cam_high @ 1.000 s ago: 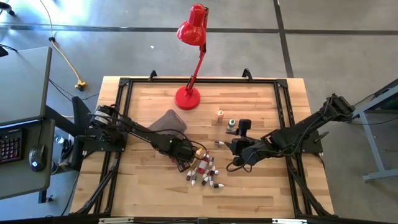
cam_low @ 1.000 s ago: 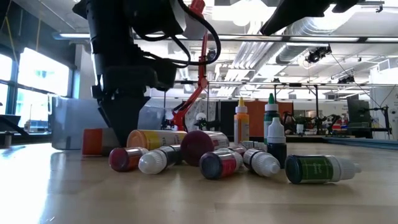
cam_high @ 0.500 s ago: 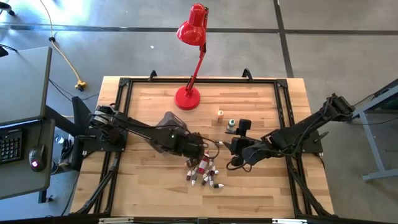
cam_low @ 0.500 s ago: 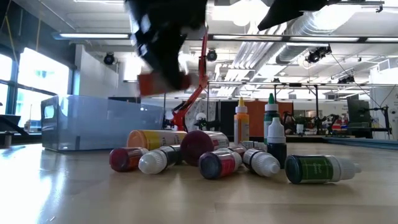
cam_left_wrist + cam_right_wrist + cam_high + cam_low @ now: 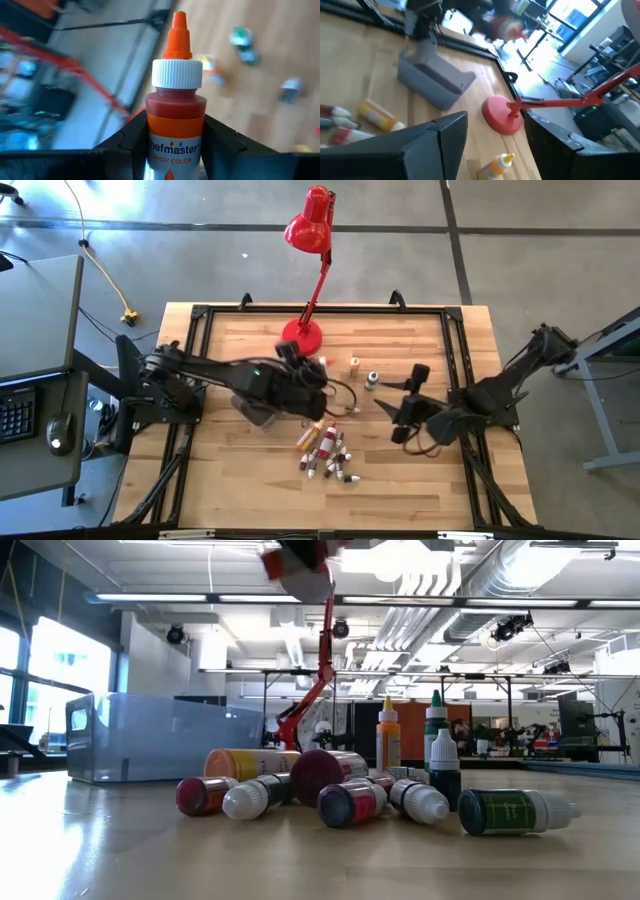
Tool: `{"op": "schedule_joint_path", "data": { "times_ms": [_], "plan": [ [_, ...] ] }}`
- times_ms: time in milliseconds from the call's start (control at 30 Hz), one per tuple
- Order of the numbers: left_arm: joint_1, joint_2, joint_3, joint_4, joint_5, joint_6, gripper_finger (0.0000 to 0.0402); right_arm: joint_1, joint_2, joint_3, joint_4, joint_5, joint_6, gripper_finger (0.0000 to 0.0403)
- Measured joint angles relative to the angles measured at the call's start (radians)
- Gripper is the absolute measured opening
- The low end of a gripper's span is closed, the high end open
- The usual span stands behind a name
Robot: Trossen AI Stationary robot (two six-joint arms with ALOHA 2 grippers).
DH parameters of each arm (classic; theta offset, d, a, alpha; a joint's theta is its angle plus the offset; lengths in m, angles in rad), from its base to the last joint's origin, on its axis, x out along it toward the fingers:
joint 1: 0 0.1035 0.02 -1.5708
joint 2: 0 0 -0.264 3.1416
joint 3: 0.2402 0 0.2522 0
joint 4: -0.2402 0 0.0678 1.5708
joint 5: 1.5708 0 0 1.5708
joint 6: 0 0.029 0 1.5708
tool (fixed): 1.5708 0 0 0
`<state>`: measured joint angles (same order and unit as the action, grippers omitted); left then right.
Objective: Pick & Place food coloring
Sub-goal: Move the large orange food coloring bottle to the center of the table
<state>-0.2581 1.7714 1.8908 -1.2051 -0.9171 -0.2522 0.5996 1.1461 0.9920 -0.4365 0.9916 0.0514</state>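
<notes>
Lifted since a second ago: my left gripper (image 5: 172, 145), clamped on one food coloring bottle (image 5: 175, 107), now above the table (image 5: 400, 490) near the lamp (image 5: 303, 335). Bottle: red liquid, white collar, orange tip pointing forward, lengthwise between fingers. Right gripper (image 5: 400, 412): open, empty.

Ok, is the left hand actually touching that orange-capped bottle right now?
Touching. The left wrist view shows the orange-capped bottle wedged between the left hand's two dark fingers, both pressed against its sides with no gap.
</notes>
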Motion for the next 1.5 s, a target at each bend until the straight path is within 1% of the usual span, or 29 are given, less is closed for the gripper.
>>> {"op": "schedule_joint_path", "data": {
  "times_ms": [67, 133, 233, 300, 367, 433, 500, 567, 633, 667, 733, 767, 833, 867, 900, 967, 1033, 1100, 1233, 1333, 1400, 1500],
  "plan": [
    [0.007, -0.030, 0.036, -0.005, -0.039, 0.020, 0.0138, 0.020, -0.034, 0.000, -0.027, -0.002, 0.018, 0.0192],
    [0.011, -0.075, 0.045, -0.047, -0.039, 0.032, 0.0138, 0.035, -0.067, -0.002, -0.073, -0.002, 0.066, 0.0192],
    [0.023, -0.148, 0.033, -0.032, -0.034, 0.045, 0.0138, 0.058, -0.120, -0.055, -0.101, 0.015, 0.141, 0.0192],
    [0.029, -0.193, 0.000, 0.002, -0.011, 0.041, 0.0138, 0.064, -0.150, -0.131, -0.038, 0.050, 0.162, 0.0192],
    [0.048, -0.227, -0.056, 0.070, 0.030, 0.045, 0.0138, 0.061, -0.172, -0.225, 0.081, 0.098, 0.149, 0.0192],
    [0.055, -0.248, -0.139, 0.205, 0.105, 0.084, 0.0138, 0.049, -0.189, -0.320, 0.273, 0.120, 0.084, 0.0192],
    [0.071, -0.253, -0.241, 0.388, 0.203, 0.167, 0.0138, 0.031, -0.195, -0.409, 0.515, 0.105, -0.007, 0.0192],
    [0.079, -0.250, -0.340, 0.580, 0.350, 0.248, 0.0138, 0.014, -0.193, -0.483, 0.750, 0.053, -0.121, 0.0192],
    [0.090, -0.247, -0.434, 0.771, 0.501, 0.287, 0.0138, -0.001, -0.192, -0.543, 0.960, 0.003, -0.217, 0.0192],
    [0.090, -0.238, -0.481, 0.893, 0.565, 0.301, 0.0138, -0.007, -0.192, -0.569, 1.053, -0.017, -0.246, 0.0192],
    [0.094, -0.219, -0.570, 1.105, 0.649, 0.328, 0.0138, -0.020, -0.193, -0.616, 1.197, -0.067, -0.273, 0.0192],
    [0.094, -0.205, -0.610, 1.202, 0.684, 0.346, 0.0138, -0.029, -0.193, -0.633, 1.240, -0.113, -0.280, 0.0192],
    [0.095, -0.176, -0.664, 1.401, 0.785, 0.376, 0.0138, -0.047, -0.193, -0.653, 1.278, -0.222, -0.285, 0.0192],
    [0.097, -0.165, -0.681, 1.475, 0.828, 0.378, 0.0138, -0.056, -0.193, -0.656, 1.278, -0.260, -0.280, 0.0192],
    [0.102, -0.152, -0.690, 1.540, 0.857, 0.376, 0.0138, -0.066, -0.192, -0.657, 1.276, -0.287, -0.269, 0.0192],
    [0.108, -0.115, -0.691, 1.616, 0.871, 0.361, 0.0138, -0.086, -0.192, -0.657, 1.269, -0.293, -0.262, 0.0192],
    [0.111, -0.085, -0.695, 1.644, 0.872, 0.329, 0.0138, -0.109, -0.188, -0.657, 1.271, -0.304, -0.276, 0.0192],
    [0.122, -0.054, -0.694, 1.688, 0.872, 0.306, 0.0138, -0.136, -0.181, -0.656, 1.270, -0.341, -0.274, 0.0193],
    [0.143, -0.018, -0.693, 1.705, 0.838, 0.265, 0.0138, -0.194, -0.155, -0.653, 1.268, -0.466, -0.232, 0.0193],
    [0.163, 0.000, -0.694, 1.717, 0.835, 0.247, 0.0138, -0.235, -0.136, -0.653, 1.270, -0.558, -0.180, 0.0193],
    [0.178, 0.001, -0.694, 1.726, 0.858, 0.244, 0.0138, -0.260, -0.126, -0.653, 1.276, -0.584, -0.159, 0.0193],
    [0.194, 0.001, -0.693, 1.737, 0.883, 0.240, 0.0138, -0.298, -0.118, -0.652, 1.281, -0.588, -0.156, 0.0193]
  ]
}}
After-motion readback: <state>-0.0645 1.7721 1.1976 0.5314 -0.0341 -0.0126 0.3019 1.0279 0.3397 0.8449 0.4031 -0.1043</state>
